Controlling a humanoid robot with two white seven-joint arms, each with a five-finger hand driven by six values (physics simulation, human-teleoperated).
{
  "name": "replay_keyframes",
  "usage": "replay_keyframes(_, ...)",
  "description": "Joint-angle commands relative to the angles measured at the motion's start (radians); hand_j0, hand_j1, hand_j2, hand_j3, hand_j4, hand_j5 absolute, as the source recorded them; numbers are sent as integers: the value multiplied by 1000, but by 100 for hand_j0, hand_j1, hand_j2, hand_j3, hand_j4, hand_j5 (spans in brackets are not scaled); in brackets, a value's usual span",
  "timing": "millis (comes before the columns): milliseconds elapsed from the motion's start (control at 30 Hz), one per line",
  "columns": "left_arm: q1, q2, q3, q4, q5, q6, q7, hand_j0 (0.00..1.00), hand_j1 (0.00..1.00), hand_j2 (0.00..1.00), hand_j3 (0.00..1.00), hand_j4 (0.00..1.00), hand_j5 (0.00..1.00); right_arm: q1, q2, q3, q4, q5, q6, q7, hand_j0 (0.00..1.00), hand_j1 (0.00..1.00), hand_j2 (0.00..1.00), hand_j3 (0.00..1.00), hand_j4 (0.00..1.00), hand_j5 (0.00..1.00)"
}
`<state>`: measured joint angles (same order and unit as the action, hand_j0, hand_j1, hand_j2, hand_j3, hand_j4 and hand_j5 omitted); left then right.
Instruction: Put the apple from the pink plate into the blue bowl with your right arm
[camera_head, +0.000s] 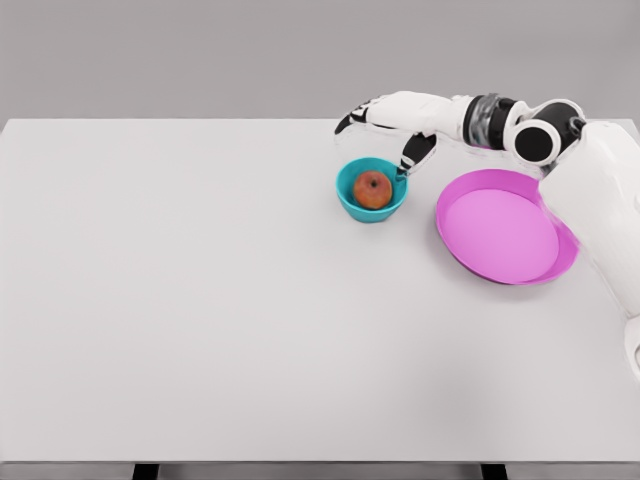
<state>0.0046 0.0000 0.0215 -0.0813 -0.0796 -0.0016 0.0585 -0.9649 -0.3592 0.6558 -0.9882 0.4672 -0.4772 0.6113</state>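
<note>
A red-orange apple (373, 189) lies inside the blue bowl (349, 200), which stands on the white table right of centre. Just right of the bowl sits the pink plate (500, 240), with nothing on it. My right hand (385, 130) hovers just behind and above the bowl, reaching in from the right. Its fingers are spread and hold nothing; the thumb (415, 153) hangs down near the bowl's right rim. The left arm does not show.
The white table (200, 300) stretches wide to the left and front of the bowl. My right forearm and elbow (535, 140) pass over the plate's far edge, and the upper arm (605, 200) covers the table's right side.
</note>
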Motion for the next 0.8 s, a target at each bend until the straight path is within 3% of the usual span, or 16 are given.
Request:
replay_keyframes(0, 0, 0, 0, 0, 0, 0, 0, 100, 100, 100, 100, 100, 100, 0, -21, -2, -9, -9, -4, 0, 100, 100, 100, 100, 100, 100)
replay_keyframes(67, 0, 0, 0, 0, 0, 0, 0, 100, 100, 100, 100, 100, 100, -29, -102, -7, -26, -19, -63, 0, 100, 100, 100, 100, 100, 100)
replay_keyframes(167, 0, 0, 0, 0, 0, 0, 0, 100, 100, 100, 100, 100, 100, -5, -236, -157, -138, -142, -110, 0, 100, 100, 100, 100, 100, 100)
replay_keyframes(200, 0, 0, 0, 0, 0, 0, 0, 100, 100, 100, 100, 100, 100, 43, -259, -212, -158, -150, -124, 0, 100, 100, 100, 100, 100, 100)
replay_keyframes(300, 0, 0, 0, 0, 0, 0, 0, 100, 100, 100, 100, 100, 100, 267, -282, -498, -254, -150, -134, 0, 100, 100, 100, 100, 100, 100)
replay_keyframes(367, 0, 0, 0, 0, 0, 0, 0, 100, 100, 100, 100, 100, 100, 351, -284, -594, -270, -150, -134, 0, 100, 100, 100, 100, 100, 100)
replay_keyframes(500, 0, 0, 0, 0, 0, 0, 0, 100, 100, 100, 100, 100, 100, 434, -274, -625, -264, -150, -134, 0, 100, 100, 100, 100, 100, 100)
replay_keyframes(767, 0, 0, -1, 0, -2, 0, 0, 100, 100, 100, 100, 100, 100, 480, -273, -627, -254, -147, -134, 0, 100, 100, 100, 100, 100, 100)
